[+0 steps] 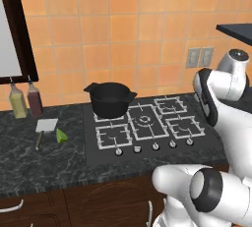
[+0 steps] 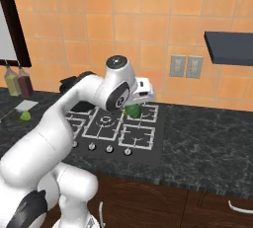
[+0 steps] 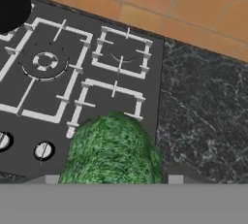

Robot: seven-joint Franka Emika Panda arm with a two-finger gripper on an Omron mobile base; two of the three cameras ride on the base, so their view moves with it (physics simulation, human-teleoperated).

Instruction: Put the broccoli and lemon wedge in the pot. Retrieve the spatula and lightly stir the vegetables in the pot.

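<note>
My gripper hangs above the right side of the stove, shut on the fuzzy green broccoli. In the hand view the broccoli sits between the fingertips, lifted over the front right burner. The black pot stands on the rear left burner, and its edge shows at the top left of the hand view. On the counter left of the stove lie the spatula with its pale blade and the small yellow-green lemon wedge, side by side and apart from the gripper.
The black stove has several burners and a row of knobs along its front. Two bottles stand at the wall on the far left. A dark shelf juts from the wall on the right, above dark counter.
</note>
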